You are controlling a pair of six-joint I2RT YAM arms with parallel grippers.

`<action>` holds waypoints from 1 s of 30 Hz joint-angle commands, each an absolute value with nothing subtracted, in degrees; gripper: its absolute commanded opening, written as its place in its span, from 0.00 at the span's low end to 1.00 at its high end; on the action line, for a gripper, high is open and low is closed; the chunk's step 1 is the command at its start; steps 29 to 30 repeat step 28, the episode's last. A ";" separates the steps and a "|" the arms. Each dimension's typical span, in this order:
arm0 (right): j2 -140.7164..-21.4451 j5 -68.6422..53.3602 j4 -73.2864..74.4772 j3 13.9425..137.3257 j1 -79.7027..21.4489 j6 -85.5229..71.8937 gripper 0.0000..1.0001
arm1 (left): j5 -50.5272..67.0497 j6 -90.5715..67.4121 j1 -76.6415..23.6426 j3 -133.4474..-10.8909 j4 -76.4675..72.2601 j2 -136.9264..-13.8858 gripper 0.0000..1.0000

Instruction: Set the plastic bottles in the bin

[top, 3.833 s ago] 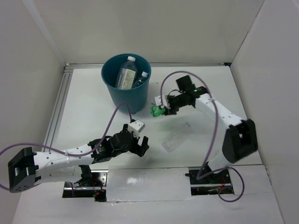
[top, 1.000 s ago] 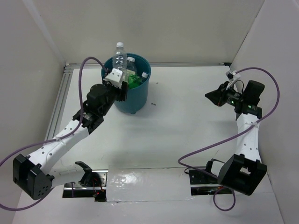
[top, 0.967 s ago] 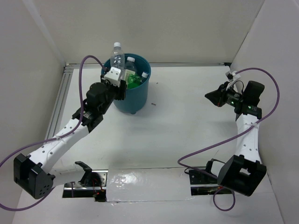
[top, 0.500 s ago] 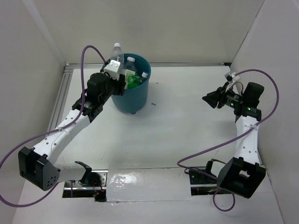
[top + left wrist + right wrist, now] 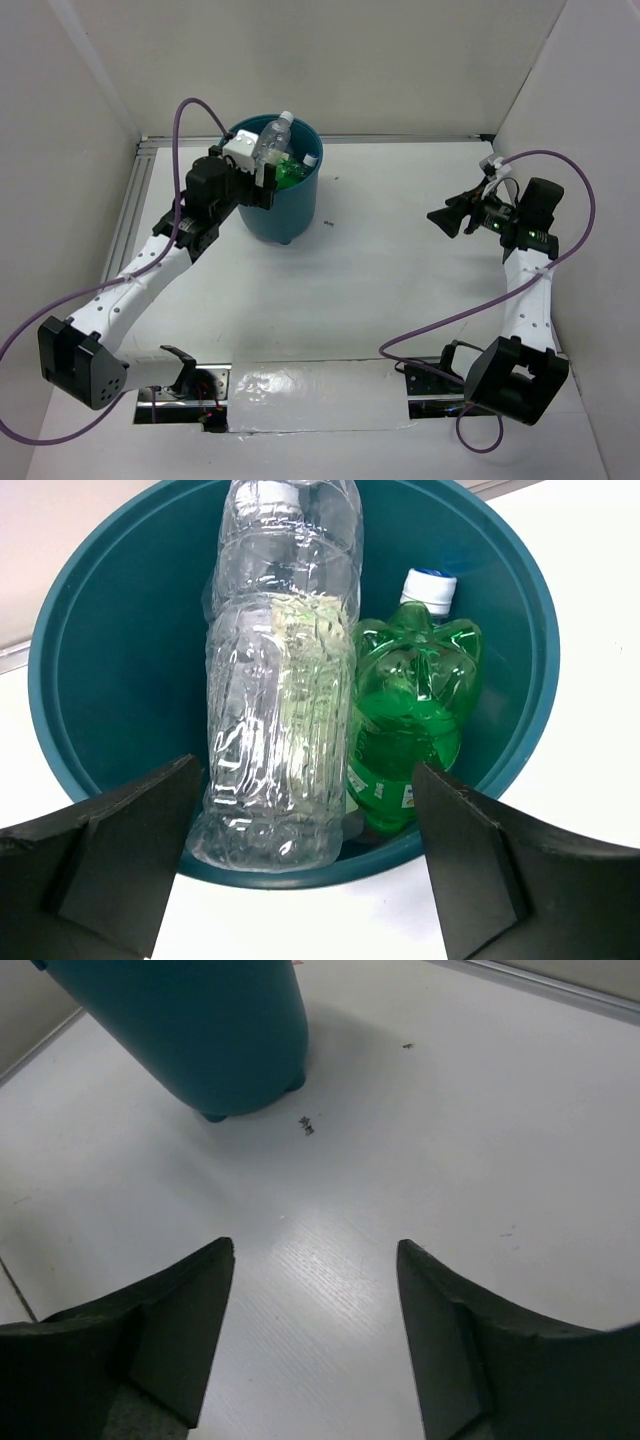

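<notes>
The left gripper (image 5: 305,765) hovers at the near left rim of the teal bin (image 5: 120,650) with its jaws spread wide. A clear bottle (image 5: 280,680) lies between the two fingers, and neither finger touches it. This clear bottle leans inside the bin, its base up at the near rim and its capped end sticking up above the rim. Just beside it on the right, a green bottle (image 5: 410,700) rests in the bin with its lobed base turned up. The white cap of a third bottle (image 5: 430,588) shows behind the green one. The right gripper (image 5: 315,1245) hangs over the bare white table (image 5: 350,290), well apart from the bin. Its jaws are also spread, with nothing between them, and a few dark specks (image 5: 307,1125) lie near the bin's foot
</notes>
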State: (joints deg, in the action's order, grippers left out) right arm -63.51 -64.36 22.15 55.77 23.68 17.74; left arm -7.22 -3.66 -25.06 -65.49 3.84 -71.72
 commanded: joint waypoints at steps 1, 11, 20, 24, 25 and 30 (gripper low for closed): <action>-62.31 -65.57 22.32 55.20 23.99 19.07 0.78 | -7.82 -4.22 -25.49 -66.88 5.54 -69.18 1.00; -63.54 -49.58 22.06 56.42 23.99 9.41 1.00 | 8.07 -2.20 -30.58 -59.36 9.15 -44.85 1.00; -62.93 -40.44 19.16 56.43 23.99 4.31 1.00 | 10.72 -10.45 -30.59 -47.02 7.84 -33.40 1.00; -60.64 -35.70 18.54 55.11 23.47 2.03 1.00 | 7.30 -16.51 -31.64 -31.25 0.72 -28.39 1.00; -59.77 -33.94 19.24 55.11 22.94 2.02 1.00 | 7.29 -17.48 -31.64 -29.20 -0.95 -28.39 1.00; -57.14 -28.40 19.25 52.22 22.94 2.02 1.00 | 6.24 -20.21 -31.64 -24.63 -5.53 -30.05 1.00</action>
